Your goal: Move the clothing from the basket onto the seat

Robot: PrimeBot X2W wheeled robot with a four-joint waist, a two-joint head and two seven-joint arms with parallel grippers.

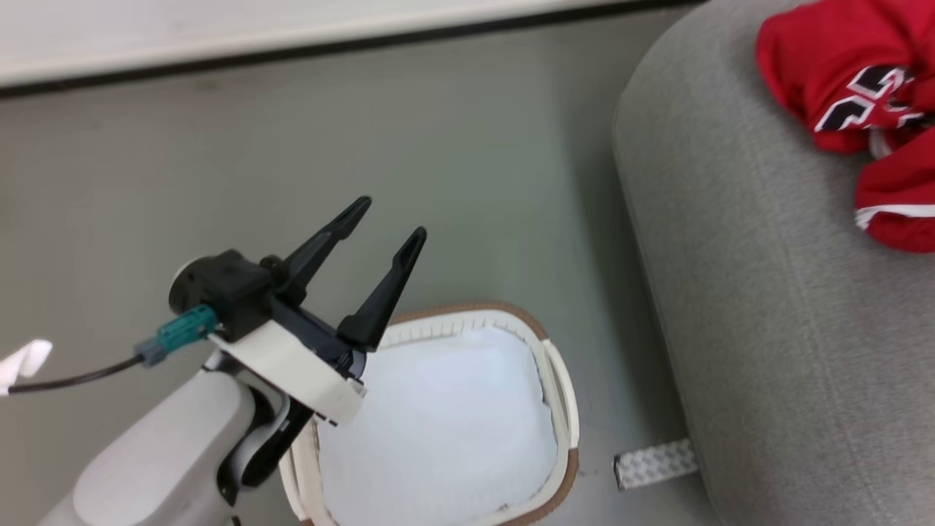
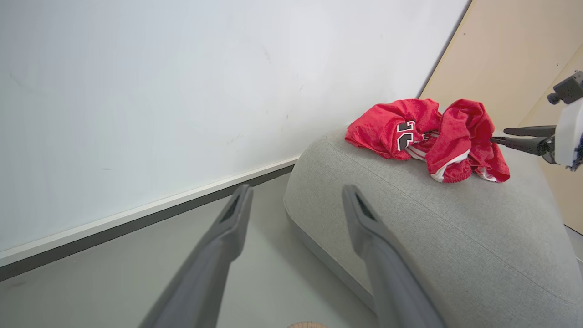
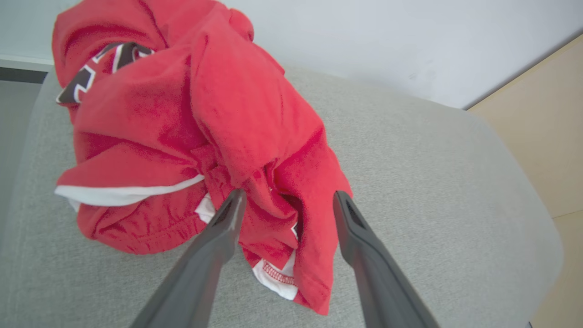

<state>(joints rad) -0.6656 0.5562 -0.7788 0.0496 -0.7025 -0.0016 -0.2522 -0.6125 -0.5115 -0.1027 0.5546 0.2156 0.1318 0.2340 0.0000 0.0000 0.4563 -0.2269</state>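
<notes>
Our red sports clothing [image 3: 182,114] lies bunched on the grey sofa [image 1: 767,292], right of the white laundry basket [image 1: 562,409]. We judge it light, limp and probably slippery, so a thick fold grips best. Our right claw [image 3: 289,195] stands spread about one fold, released. Our left claw [image 1: 389,217] is released by the basket.

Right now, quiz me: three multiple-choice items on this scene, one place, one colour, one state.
1. The red clothes lie on: A the floor; B the sofa; C a shelf.
2. The basket has a rim that is: A brown; B blue; C black.
3. The right gripper has its jaws: A open; B shut on cloth; C shut, empty.
Answers: B, they are heaped on the grey cushion; A, a brown band tops the white wall; A, the jaws stand wide apart.
</notes>
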